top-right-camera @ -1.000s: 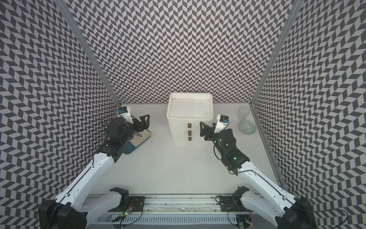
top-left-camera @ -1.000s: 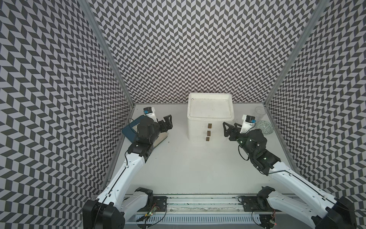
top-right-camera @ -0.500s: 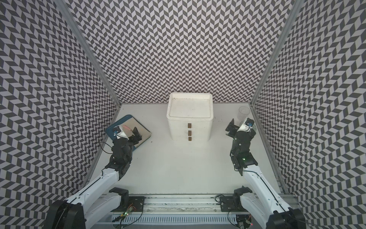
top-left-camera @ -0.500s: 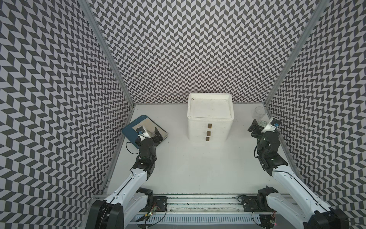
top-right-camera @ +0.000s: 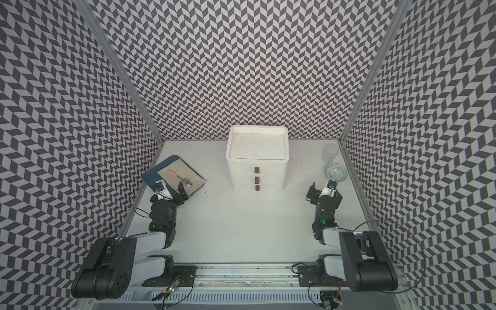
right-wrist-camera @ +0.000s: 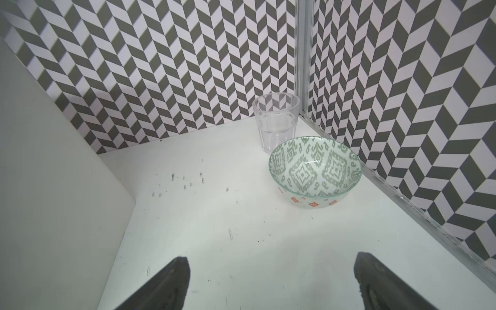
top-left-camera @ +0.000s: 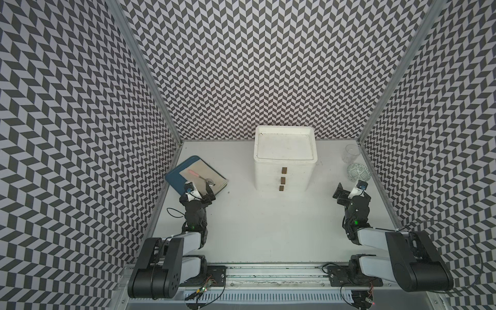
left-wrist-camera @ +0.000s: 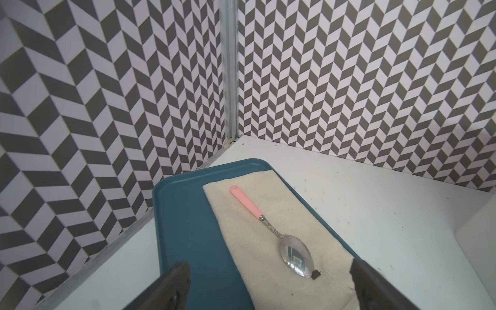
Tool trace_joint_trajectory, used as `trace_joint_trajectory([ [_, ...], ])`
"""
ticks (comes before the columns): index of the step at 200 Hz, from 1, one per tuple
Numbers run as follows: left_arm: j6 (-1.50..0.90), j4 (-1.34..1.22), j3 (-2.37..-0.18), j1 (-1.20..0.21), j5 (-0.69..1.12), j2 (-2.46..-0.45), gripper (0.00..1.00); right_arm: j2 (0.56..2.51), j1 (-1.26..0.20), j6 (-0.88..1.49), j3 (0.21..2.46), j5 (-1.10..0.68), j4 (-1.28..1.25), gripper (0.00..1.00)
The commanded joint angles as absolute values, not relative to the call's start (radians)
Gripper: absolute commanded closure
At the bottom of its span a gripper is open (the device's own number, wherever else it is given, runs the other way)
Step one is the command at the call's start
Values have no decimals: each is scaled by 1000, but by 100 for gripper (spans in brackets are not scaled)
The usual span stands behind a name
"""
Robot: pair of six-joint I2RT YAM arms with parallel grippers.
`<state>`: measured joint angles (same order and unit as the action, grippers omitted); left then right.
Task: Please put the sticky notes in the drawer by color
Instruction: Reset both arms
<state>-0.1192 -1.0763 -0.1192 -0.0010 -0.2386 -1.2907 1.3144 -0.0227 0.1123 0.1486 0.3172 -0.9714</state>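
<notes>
Both arms folded low by front rail, wrists aimed at back wall. Left gripper (left-wrist-camera: 268, 271) jaws wide, holding nothing, over near end of dark blue plastic tray (left-wrist-camera: 185, 214) with beige cloth (left-wrist-camera: 239, 214) and pink-handled metal spoon (left-wrist-camera: 271, 230). Right gripper (right-wrist-camera: 271, 261) jaws wide, holding nothing, facing clear glass tumbler (right-wrist-camera: 276, 120) and green-patterned bowl (right-wrist-camera: 315, 171). White plastic three-drawer box (top-left-camera: 298, 174) at rear centre of white table (top-left-camera: 268, 228), well apart from both arms, drawers shut, dark brown handles (top-left-camera: 284, 170).

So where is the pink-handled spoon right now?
In a top view the spoon lies on the beige cloth in the blue tray, left of the drawer.
</notes>
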Motion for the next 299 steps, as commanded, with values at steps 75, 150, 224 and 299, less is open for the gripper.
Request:
trace_joint_trajectory([
  [75,-33,-1264,-244,49,80,-1549,0,1536,-47,47,213,211,-1282,1],
  [150,-15,-1240,-256,30,66,-1549,0,1542,-67,25,238,240,-1299,0],
  [224,-3,-1222,-265,14,46,-1547,0,1542,-68,27,239,244,-1295,0],
  [299,-2,-1221,-265,13,44,-1547,0,1542,-69,30,239,248,-1296,0],
])
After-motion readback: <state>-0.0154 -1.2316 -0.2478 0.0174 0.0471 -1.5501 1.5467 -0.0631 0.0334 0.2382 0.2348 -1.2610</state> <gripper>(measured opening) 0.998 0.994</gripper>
